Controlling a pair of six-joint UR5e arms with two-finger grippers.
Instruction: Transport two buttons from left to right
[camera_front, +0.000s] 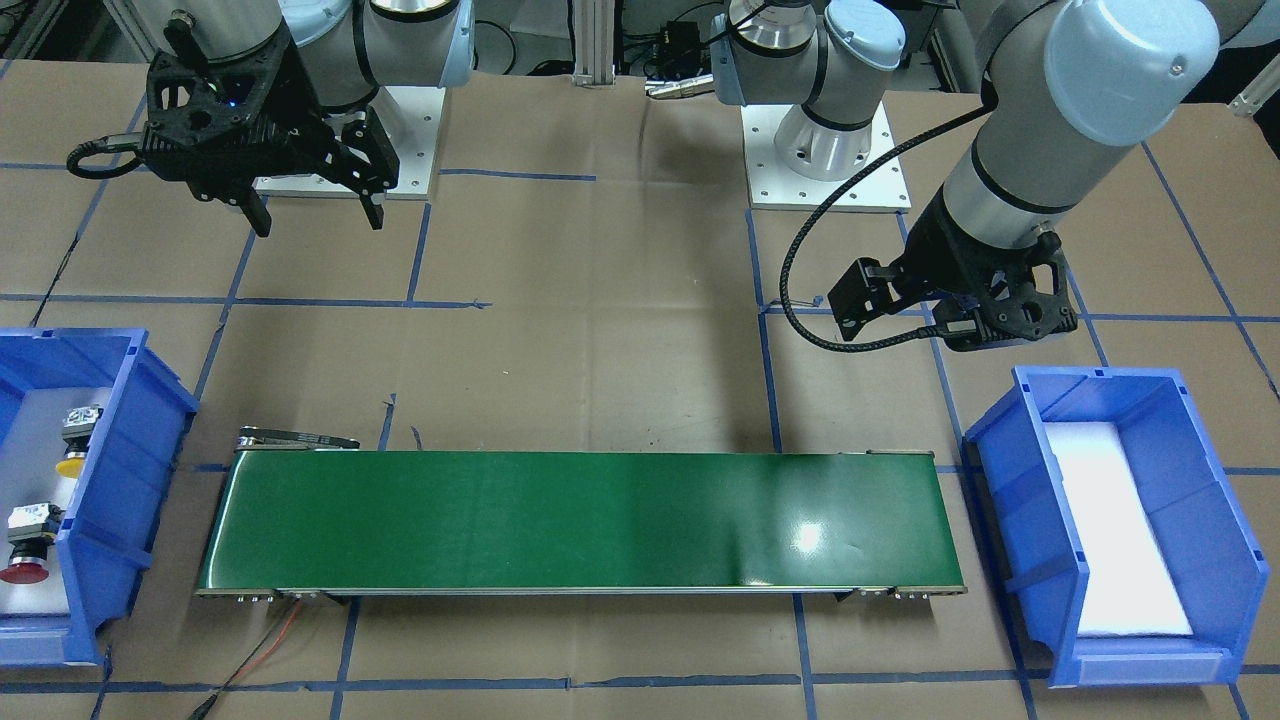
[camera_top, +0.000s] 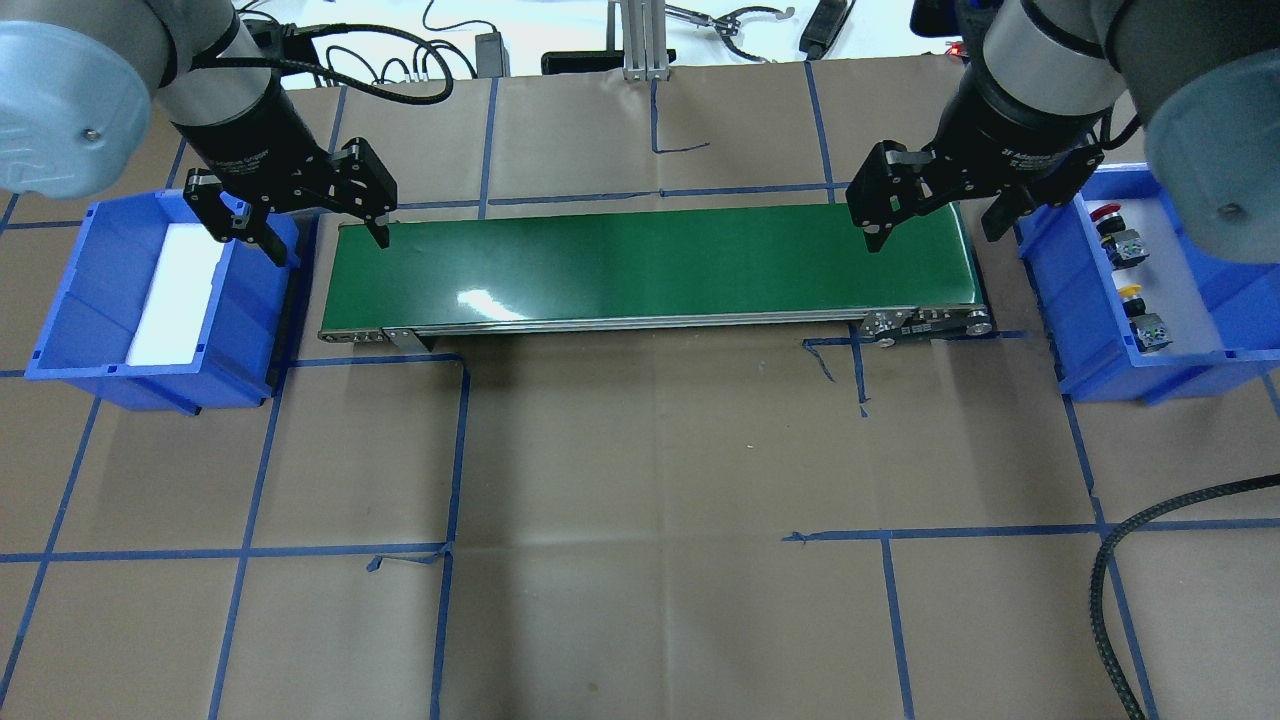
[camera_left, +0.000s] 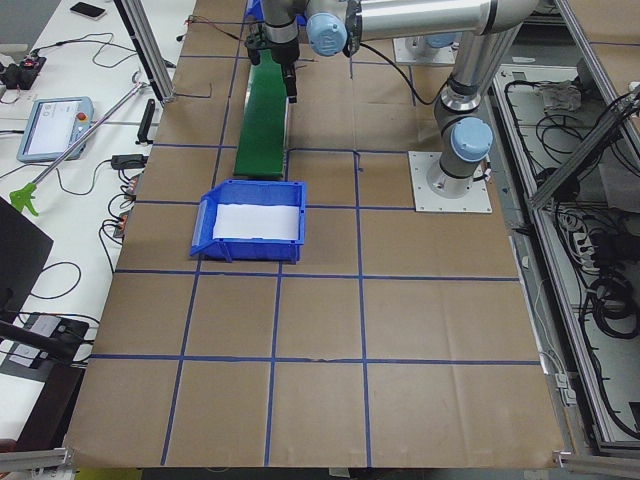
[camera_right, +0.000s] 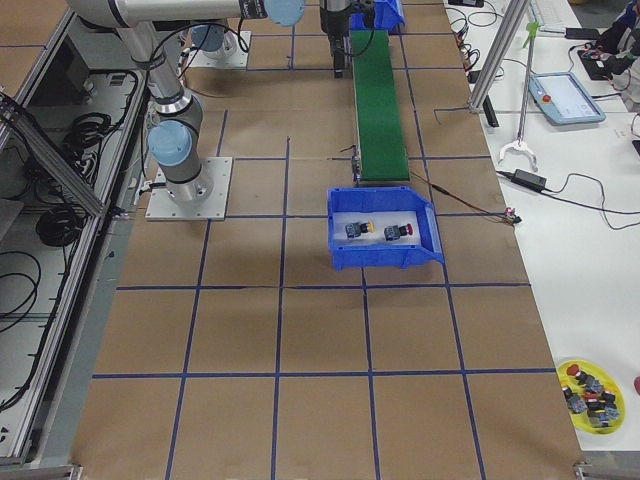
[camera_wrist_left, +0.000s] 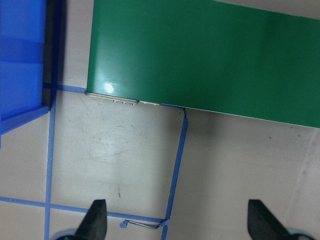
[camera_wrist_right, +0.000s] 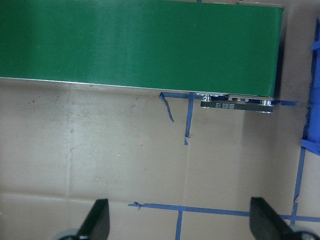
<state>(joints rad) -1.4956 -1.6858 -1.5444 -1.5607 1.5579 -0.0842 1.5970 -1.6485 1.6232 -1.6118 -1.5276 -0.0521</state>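
Evidently neither claw is busy. The left claw (camera_top: 330, 247) hangs with its fingers wide apart and nothing between them. Bare table beside one end of the belt (camera_top: 650, 265) is under its inner finger, and the empty left bin (camera_top: 240, 320) sits just outboard. The right claw (camera_top: 932, 240) mirrors it over bare table beside the belt's other end, equally spread and empty, with the right bin (camera_top: 1075, 330) just past its outer finger.

The red button (camera_top: 1117, 232) and yellow button (camera_top: 1143, 315) lie on their sides in that bin, apart and untouched. Each claw probably waits between a bin and a belt end so the belt can carry parts between the arms. If "right" means the robot's own right, the delivery looks done. If it means the operators' right, nothing has begun.
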